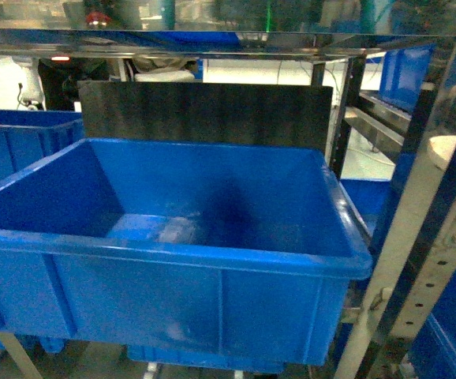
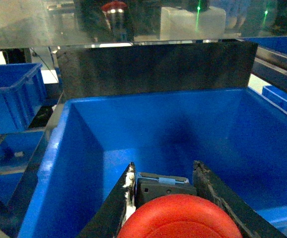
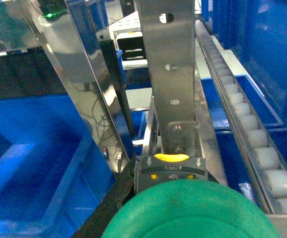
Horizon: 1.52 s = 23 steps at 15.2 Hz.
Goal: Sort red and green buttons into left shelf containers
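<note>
Left end effector [image 2: 166,191]: closed on the red button [image 2: 179,218], which sits between the two dark fingers with its grey body just behind the cap; it hangs above the open bin [image 2: 59,148].
Right end effector [image 3: 176,198]: closed on the green button [image 3: 183,210], its grey body with a yellow insert showing above the cap; it is near the steel upright [image 3: 171,74], off to the right of the same bin.
Bin: large, blue, on the shelf, straight ahead in the head view [image 1: 173,245]; nothing clear lies in it apart from a pale patch on the floor, too blurred to name.
Other bins: a second blue one lies to the left [image 1: 23,138].
Stage: both buttons are held, neither yet dropped, as I judge it.
Risk, red: released too near the front rim, it could strike the rim and fall outside.
Risk, green: the upright and the roller track [image 3: 252,134] crowd the right arm; swinging left could knock the post and jar the button loose.
Risk, sorting: both colours could end in one bin if the second one is not reached.
</note>
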Tool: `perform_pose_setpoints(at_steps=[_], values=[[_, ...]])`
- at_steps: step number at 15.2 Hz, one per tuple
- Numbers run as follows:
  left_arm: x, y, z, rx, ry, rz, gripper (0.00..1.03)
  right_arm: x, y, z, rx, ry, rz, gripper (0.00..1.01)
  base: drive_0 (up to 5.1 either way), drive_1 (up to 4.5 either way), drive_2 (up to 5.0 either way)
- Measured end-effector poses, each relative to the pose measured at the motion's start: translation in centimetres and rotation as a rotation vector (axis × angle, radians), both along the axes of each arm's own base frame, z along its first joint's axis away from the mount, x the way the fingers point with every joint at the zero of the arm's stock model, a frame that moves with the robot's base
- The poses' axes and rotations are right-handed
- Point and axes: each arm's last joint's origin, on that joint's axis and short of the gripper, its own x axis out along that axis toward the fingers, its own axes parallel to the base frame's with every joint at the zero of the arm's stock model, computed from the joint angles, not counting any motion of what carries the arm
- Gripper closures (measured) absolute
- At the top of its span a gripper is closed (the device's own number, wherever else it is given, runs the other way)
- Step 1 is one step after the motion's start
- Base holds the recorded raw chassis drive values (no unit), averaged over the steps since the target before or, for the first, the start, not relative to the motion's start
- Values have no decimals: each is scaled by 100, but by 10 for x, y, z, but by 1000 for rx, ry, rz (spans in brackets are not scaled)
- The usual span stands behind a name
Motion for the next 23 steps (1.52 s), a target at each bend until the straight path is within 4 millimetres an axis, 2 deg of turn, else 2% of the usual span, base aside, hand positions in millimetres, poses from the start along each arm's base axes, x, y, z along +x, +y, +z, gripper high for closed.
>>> perform_pose_setpoints(at_steps=[4,8,21,23], values=[[0,2,0,1,-1,13,73,0,1,1,-1,-5,9,74,0,0,0],[0,0,-1,0,2,2,73,0,1,0,-2,-2,2,74,-335,-122,475],[-1,0,0,0,-4,-1,74,0,1,2,-2,-10,7,74,-271,500,-194],[0,0,-2,0,11,0,74,0,1,0,0,-3,10,74,0,0,0]])
